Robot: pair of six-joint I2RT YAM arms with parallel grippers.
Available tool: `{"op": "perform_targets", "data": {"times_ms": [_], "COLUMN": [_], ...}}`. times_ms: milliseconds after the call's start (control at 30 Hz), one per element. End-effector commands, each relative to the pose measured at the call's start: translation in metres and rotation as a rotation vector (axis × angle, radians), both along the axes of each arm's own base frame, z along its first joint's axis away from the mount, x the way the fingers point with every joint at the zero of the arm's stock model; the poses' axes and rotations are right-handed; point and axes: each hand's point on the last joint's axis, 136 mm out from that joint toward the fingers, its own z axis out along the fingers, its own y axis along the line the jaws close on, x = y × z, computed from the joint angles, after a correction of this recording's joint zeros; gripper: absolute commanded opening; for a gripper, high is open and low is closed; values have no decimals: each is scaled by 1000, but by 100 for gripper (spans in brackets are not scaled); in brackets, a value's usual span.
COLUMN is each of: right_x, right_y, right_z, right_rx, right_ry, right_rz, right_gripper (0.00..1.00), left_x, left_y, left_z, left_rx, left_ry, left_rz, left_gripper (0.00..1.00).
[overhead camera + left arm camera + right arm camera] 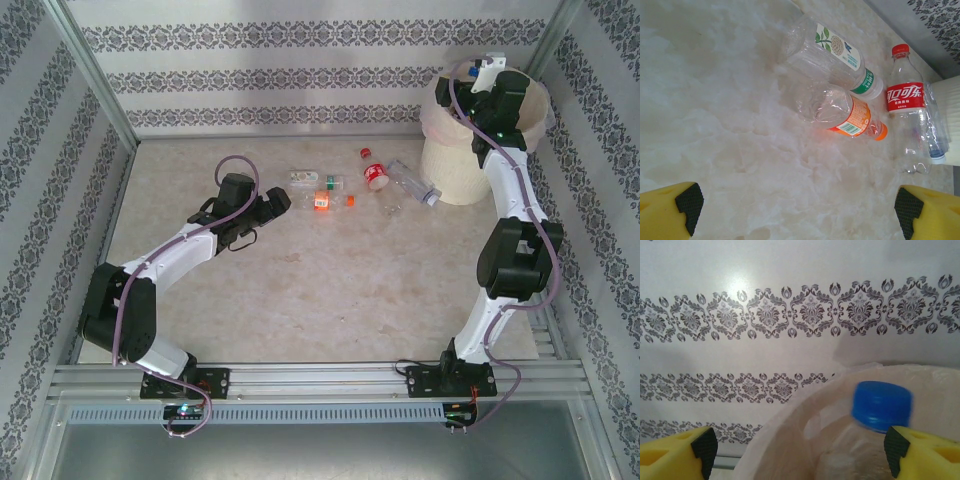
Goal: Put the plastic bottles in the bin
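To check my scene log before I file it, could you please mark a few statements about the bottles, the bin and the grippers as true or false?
1. The left gripper is open and holds nothing. True.
2. The orange-label bottle stands upright. False: it lies on its side on the table.
3. The right gripper is above the bin. True.
4. The red-label bottle has a blue cap. False: its cap is red.
5. The bottle at the right gripper has a blue cap. True.
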Motion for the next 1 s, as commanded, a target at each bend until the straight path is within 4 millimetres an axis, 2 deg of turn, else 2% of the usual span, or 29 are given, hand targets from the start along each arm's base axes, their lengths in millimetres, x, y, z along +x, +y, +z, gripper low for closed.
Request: {"op": "perform_targets", "data": {"times_ms": [0, 233, 433, 600, 733, 833, 967], "right_x": [-19, -31, -41, -47, -50, -61, -74], "right_y": [5, 26, 65, 107, 131, 153, 191], "right_z": [41, 56, 61, 44, 27, 16, -20], "right_rx": [22, 113, 125, 78, 63, 89, 8], "right_ry": [-70, -78, -71, -38, -8, 25, 75], "right_rz": [35, 116, 216, 329, 401, 474, 559], "right_gripper": [88, 98, 98, 98, 98, 98, 98], "left_x": [-2, -1, 0, -1, 0, 2, 6], "left_y": [-2, -4, -5, -6, -8, -15, -23], "left_z": [5, 2, 0, -4, -4, -4, -12], "left_rx": [8, 3, 2, 2, -10, -23, -39], "left_ry": [-10, -3, 3, 19, 32, 40, 87], "left_rz": [-8, -9, -9, -6, -8, -13, 3], "left_gripper": [100, 100, 100, 100, 100, 100, 100]}}
